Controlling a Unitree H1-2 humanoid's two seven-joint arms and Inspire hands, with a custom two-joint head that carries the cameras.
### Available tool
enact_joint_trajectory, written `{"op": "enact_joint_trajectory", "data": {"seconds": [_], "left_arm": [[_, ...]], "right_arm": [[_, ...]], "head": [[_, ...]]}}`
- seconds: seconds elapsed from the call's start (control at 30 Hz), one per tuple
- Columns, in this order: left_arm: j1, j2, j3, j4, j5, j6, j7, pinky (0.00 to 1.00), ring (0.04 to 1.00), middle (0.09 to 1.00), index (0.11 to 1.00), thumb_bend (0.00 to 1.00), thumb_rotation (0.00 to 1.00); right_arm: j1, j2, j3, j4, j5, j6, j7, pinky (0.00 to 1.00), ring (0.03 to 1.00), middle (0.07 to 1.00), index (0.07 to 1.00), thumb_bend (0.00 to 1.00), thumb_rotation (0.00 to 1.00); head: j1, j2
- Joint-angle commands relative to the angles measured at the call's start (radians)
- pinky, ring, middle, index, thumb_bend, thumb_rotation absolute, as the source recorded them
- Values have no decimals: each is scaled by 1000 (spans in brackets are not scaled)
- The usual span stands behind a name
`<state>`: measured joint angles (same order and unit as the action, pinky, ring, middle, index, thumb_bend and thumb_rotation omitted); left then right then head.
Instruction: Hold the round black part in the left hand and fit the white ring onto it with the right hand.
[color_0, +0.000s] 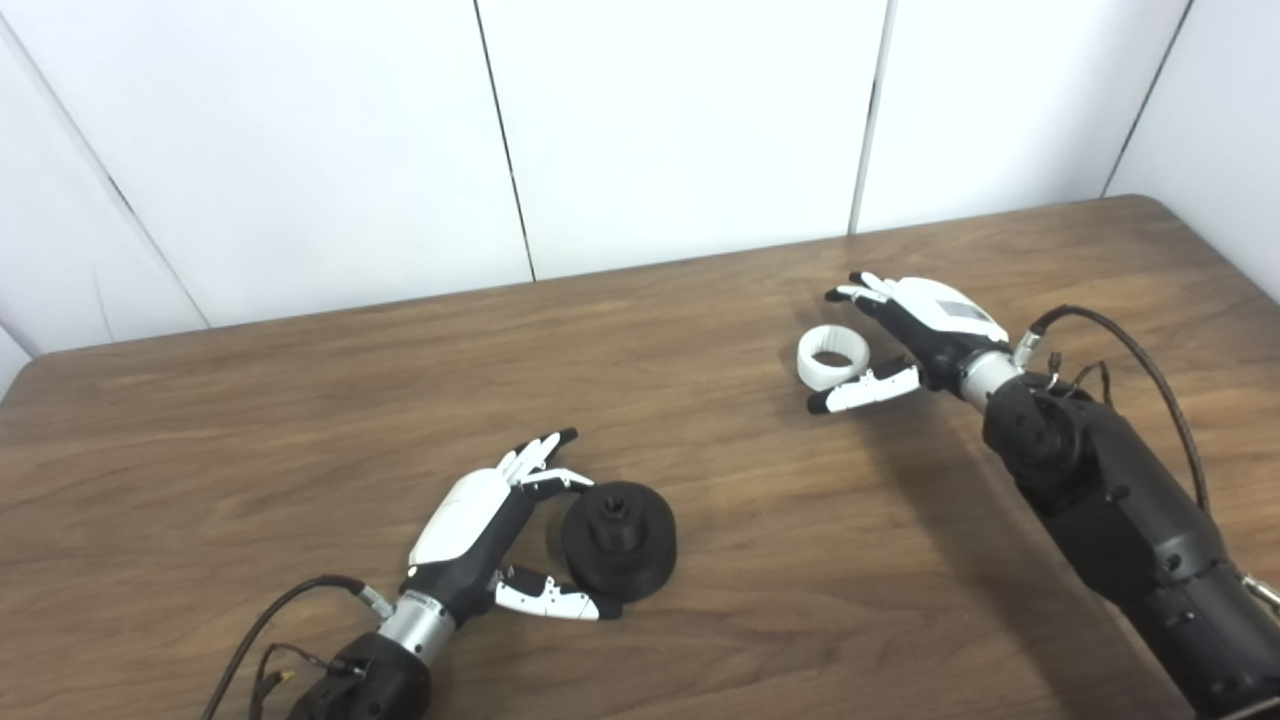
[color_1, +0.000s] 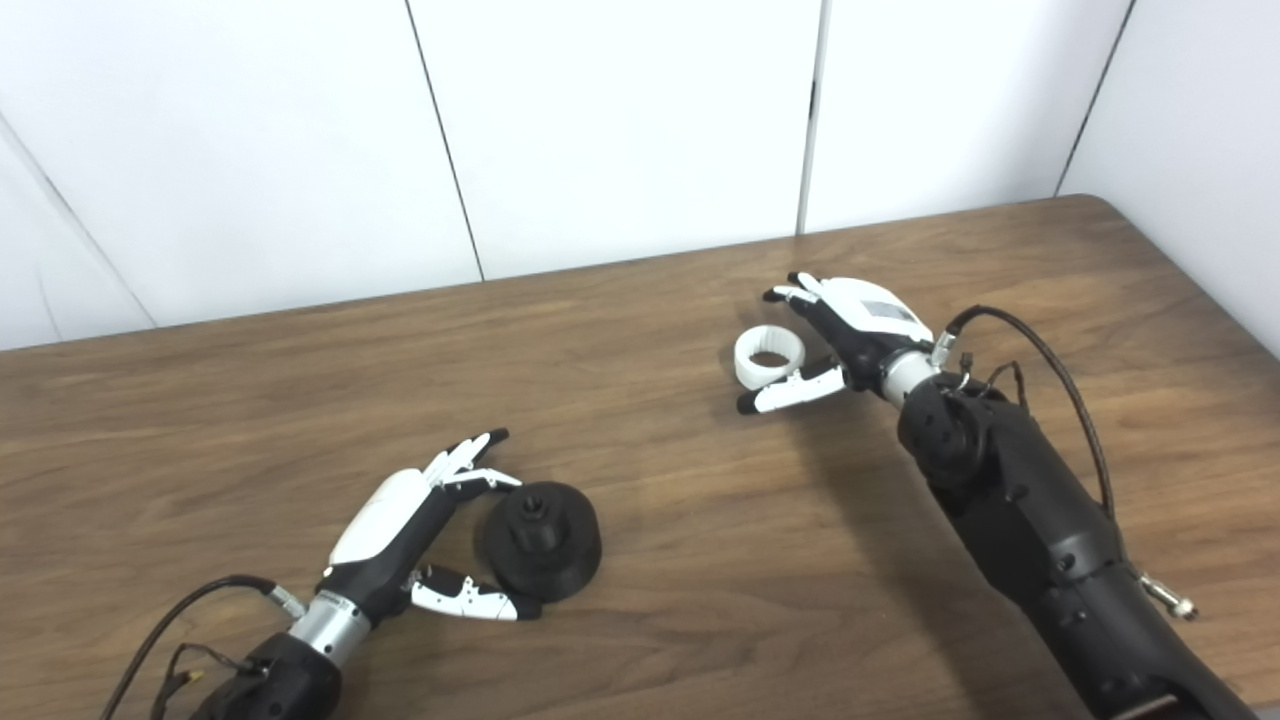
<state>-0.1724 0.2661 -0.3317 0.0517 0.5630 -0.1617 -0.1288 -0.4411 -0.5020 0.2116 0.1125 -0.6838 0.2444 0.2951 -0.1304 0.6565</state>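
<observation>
Brown wood table (color_0: 300, 420) under white wall panels: the black part (color_0: 619, 540) lies near the front — left hand (color_0: 490, 535) spread around it; the white ring (color_0: 832, 357) lies farther back, right hand (color_0: 915, 335) spread beside it.

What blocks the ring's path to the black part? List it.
Nothing visible. The ring lies between the open right hand's fingers and thumb; the black part sits by the open left hand. Only bare table lies between them.
</observation>
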Motion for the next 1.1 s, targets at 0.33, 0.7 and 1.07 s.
{"op": "enact_joint_trajectory", "data": {"seconds": [0.33, 0.7, 1.07], "left_arm": [[-13, 13, 14, -22, 16, 7, -2, 1000, 1000, 1000, 636, 970, 382], [-8, 9, 14, -26, 15, 5, 1, 1000, 1000, 1000, 631, 973, 378], [-6, 4, 14, -27, 15, 6, 3, 1000, 1000, 1000, 631, 973, 382]], "right_arm": [[-18, -9, -3, -13, -17, -3, -38, 1000, 1000, 1000, 920, 1000, 576], [0, -3, -3, -4, -17, -24, -100, 1000, 1000, 1000, 834, 946, 519], [12, 8, -10, 21, 3, -54, -165, 997, 1000, 984, 725, 893, 453]], "head": [[4, 3], [4, 8], [20, 15]]}}
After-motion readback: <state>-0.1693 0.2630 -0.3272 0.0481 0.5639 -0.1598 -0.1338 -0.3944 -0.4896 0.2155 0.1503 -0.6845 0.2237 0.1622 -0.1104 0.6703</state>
